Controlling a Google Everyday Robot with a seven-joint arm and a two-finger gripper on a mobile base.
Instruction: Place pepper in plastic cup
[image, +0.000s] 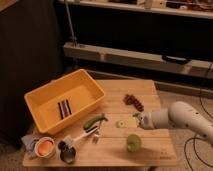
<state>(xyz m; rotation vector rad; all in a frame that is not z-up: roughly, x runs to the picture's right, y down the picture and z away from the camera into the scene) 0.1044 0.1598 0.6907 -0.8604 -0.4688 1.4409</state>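
Observation:
The pepper (95, 121), slim, curved and green, lies on the wooden table (150, 90) just in front of the yellow bin. The plastic cup (133, 143), small and yellow-green, stands upright near the table's front edge. My gripper (136, 119) is at the end of the white arm that comes in from the right. It hovers low over the table, to the right of the pepper and just behind the cup. It is open and holds nothing.
A yellow bin (37, 100) with three dark items fills the left half. A white cup with an orange inside (44, 147), a metal cup (67, 154) and a white-handled utensil (81, 136) sit front left. Red grapes (133, 101) lie behind the gripper, and a pale scrap (121, 123) lies beside it.

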